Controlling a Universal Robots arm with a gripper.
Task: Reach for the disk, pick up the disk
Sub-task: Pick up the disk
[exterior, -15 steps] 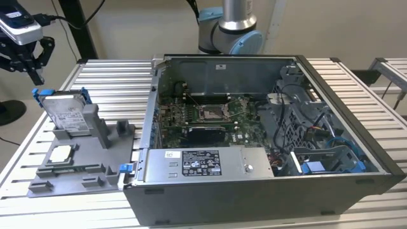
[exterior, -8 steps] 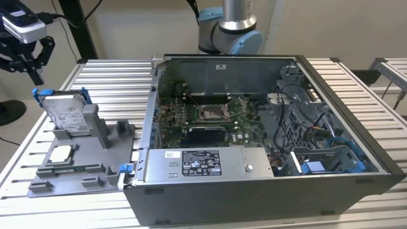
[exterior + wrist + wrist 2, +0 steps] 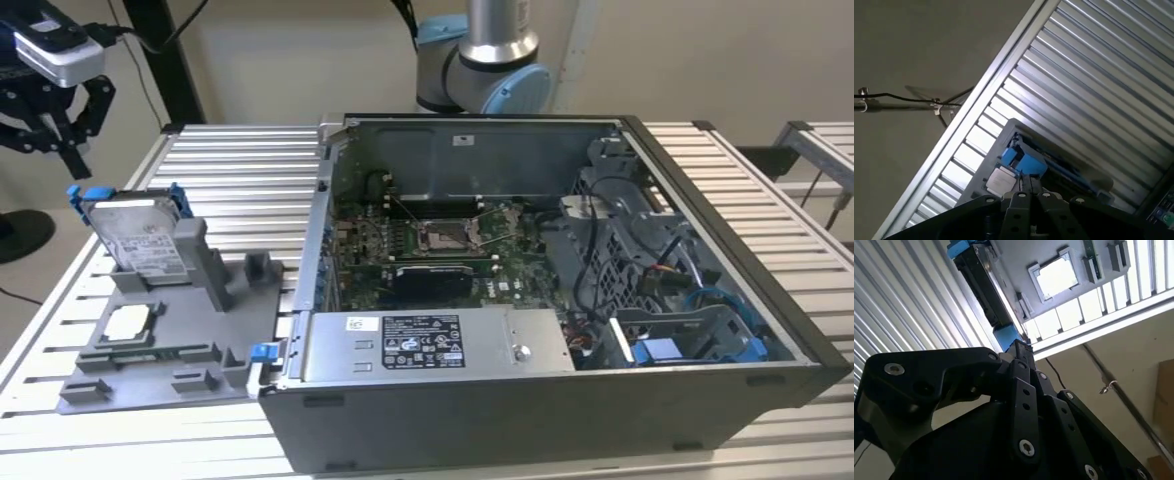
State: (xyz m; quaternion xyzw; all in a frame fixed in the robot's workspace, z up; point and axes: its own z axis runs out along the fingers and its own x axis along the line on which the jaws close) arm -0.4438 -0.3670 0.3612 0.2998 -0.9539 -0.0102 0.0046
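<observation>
The disk (image 3: pixel 140 235) stands on edge, leaning a little, in a slot of a grey moulded holder (image 3: pixel 174 330). The holder lies on the slatted metal counter (image 3: pixel 240 170), just beside the open computer case (image 3: pixel 561 300) on the exterior view's left. The disk's white label faces the camera and its blue bracket shows at the upper corners.

The hand (image 3: pixel 67 160) hangs above the disk, farther from the case than the disk is, with a clear gap of air between them. In both wrist views its black fingers run together to 1 point (image 3: pixel 1020 346) (image 3: pixel 1021 182), so I judge it clenched, with nothing in it. Past that point the disk's blue-capped edge (image 3: pixel 981 285) (image 3: pixel 1021 160) lies close to in line with the fingertips.

As for progress, I judge the reach partly made: the hand is over the right part of the counter and roughly aimed. It has not arrived at the disk or touched it. Of the 2 steps, neither is finished; the disk sits fully in its slot, ungrasped and unlifted.
</observation>
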